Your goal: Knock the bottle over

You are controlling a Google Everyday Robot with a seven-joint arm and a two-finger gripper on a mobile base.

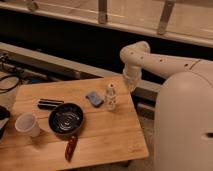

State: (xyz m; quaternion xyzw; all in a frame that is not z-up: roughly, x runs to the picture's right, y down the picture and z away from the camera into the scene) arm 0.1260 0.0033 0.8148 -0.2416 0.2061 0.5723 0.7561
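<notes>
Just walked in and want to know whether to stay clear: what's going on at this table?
A one-armed robot is setting up to knock over the bottle. The bottle stands upright near the far right end of the wooden table, next to a small blue object. The gripper hangs by the table's far right corner, just right of the bottle and apart from it. Nothing is tipped yet.

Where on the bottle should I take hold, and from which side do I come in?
Probably best to take the bottle around its upper body, just under the white cap, coming from the picture's right, where the gripper hangs by the far right corner of the wooden table. The bottle stands upright and slim, and a blue pad lies close on its left.
</notes>
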